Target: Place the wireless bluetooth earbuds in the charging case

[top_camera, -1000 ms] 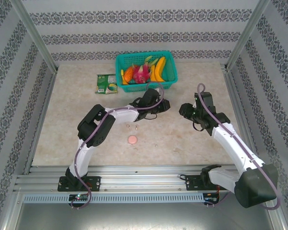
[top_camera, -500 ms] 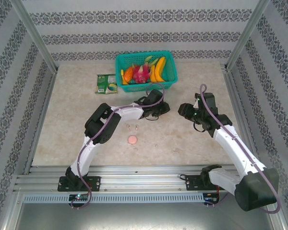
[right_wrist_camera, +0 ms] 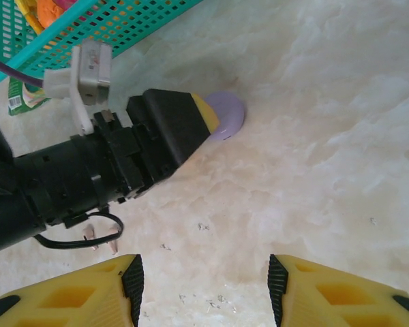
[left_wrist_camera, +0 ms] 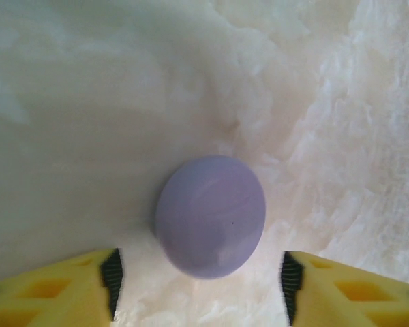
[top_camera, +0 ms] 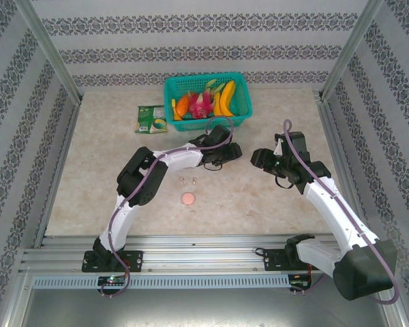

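Near the basket [top_camera: 191,124], the left claw [left_wrist_camera: 199,289], arm outstretched, straddles the lilac case [left_wrist_camera: 210,214], released; right claw [right_wrist_camera: 201,279] likewise spread.

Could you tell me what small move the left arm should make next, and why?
Probably lift the left gripper away from the lilac case. Its fingers stand open, flanking the case's near edge without touching it. The case lies flat on the table and looks shut, and it has just been set down, so the arm need not hold it.

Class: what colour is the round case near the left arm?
The round case is lilac, clearest in the left wrist view.
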### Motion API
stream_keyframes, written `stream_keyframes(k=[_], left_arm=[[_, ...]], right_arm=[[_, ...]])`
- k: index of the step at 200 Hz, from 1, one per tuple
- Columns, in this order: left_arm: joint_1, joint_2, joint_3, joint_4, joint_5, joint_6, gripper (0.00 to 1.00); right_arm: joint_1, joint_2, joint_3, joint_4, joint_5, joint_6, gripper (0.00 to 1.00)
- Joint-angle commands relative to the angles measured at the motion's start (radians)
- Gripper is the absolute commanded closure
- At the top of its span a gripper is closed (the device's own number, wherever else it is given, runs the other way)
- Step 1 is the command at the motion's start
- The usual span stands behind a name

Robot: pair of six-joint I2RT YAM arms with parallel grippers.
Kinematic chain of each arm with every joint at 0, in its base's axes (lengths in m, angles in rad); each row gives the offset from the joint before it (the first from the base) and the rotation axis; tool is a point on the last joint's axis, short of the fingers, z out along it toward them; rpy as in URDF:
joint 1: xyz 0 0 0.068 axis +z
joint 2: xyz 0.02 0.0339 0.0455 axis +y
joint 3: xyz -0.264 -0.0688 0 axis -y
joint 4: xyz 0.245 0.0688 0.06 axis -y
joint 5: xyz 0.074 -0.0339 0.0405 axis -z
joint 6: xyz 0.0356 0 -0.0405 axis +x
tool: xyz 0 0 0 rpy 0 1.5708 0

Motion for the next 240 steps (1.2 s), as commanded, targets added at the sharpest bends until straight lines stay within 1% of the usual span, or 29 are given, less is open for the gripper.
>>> stream_keyframes(k=[1, 19, 20, 21, 22, 24, 42, 65, 66, 68, 71, 96, 120, 142, 162, 188, 194, 205, 221, 240], left_arm=[[0.016, -0.102, 0.009, -0.113, -0.049, 0.069, 0.27], [0.030, -0.160, -0.001, -0.146, -0.064, 0.118, 0.25], [0.030, -0.164, -0.002, -0.147, -0.065, 0.120, 0.23], [0.030, -0.167, -0.003, -0.148, -0.065, 0.124, 0.16], [0.031, -0.171, -0.005, -0.151, -0.067, 0.124, 0.16], [0.032, -0.177, -0.005, -0.152, -0.069, 0.133, 0.12], [0.044, -0.249, -0.032, -0.173, -0.087, 0.187, 0.09], [0.069, -0.341, -0.075, -0.211, -0.115, 0.251, 0.08], [0.070, -0.347, -0.078, -0.213, -0.116, 0.253, 0.07], [0.072, -0.356, -0.083, -0.214, -0.119, 0.256, 0.02], [0.076, -0.369, -0.095, -0.214, -0.123, 0.266, 0.00], [0.122, -0.479, -0.196, -0.191, -0.139, 0.292, 0.00], [0.195, -0.556, -0.284, -0.159, -0.118, 0.287, 0.00], [0.277, -0.617, -0.374, -0.107, -0.082, 0.269, 0.00], [0.357, -0.666, -0.461, -0.065, -0.052, 0.246, 0.00], [0.473, -0.724, -0.553, -0.045, -0.005, 0.204, 0.00], [0.500, -0.736, -0.571, -0.042, 0.009, 0.193, 0.00], [0.543, -0.760, -0.599, -0.041, 0.026, 0.170, 0.00], [0.599, -0.792, -0.629, -0.043, 0.046, 0.151, 0.00], [0.648, -0.825, -0.641, -0.061, 0.053, 0.161, 0.00]], right_arm=[[-0.011, -0.014, 0.006, -0.048, -0.009, -0.025, 0.46], [-0.001, -0.016, -0.013, -0.052, -0.009, -0.025, 0.46], [0.000, -0.015, -0.014, -0.052, -0.007, -0.024, 0.46], [0.001, -0.015, -0.015, -0.053, -0.006, -0.025, 0.46], [0.002, -0.015, -0.017, -0.053, -0.005, -0.025, 0.46], [0.006, -0.015, -0.019, -0.053, -0.004, -0.025, 0.46], [0.055, -0.014, -0.023, -0.066, 0.026, -0.028, 0.46], [0.178, -0.012, -0.025, -0.082, 0.121, -0.009, 0.45], [0.191, -0.010, -0.024, -0.084, 0.128, -0.004, 0.45], [0.196, -0.010, -0.024, -0.086, 0.132, -0.001, 0.45], [0.212, -0.006, -0.025, -0.089, 0.146, 0.007, 0.45], [0.369, 0.019, -0.021, -0.112, 0.271, 0.104, 0.43], [0.519, 0.068, 0.010, -0.143, 0.383, 0.221, 0.41], [0.639, 0.149, 0.047, -0.156, 0.481, 0.327, 0.39], [0.738, 0.257, 0.088, -0.145, 0.535, 0.422, 0.36], [0.820, 0.417, 0.176, -0.135, 0.561, 0.489, 0.33], [0.833, 0.459, 0.207, -0.141, 0.566, 0.500, 0.30], [0.857, 0.539, 0.280, -0.159, 0.564, 0.518, 0.29], [0.875, 0.634, 0.374, -0.190, 0.565, 0.528, 0.28], [0.879, 0.729, 0.478, -0.226, 0.566, 0.544, 0.28]])
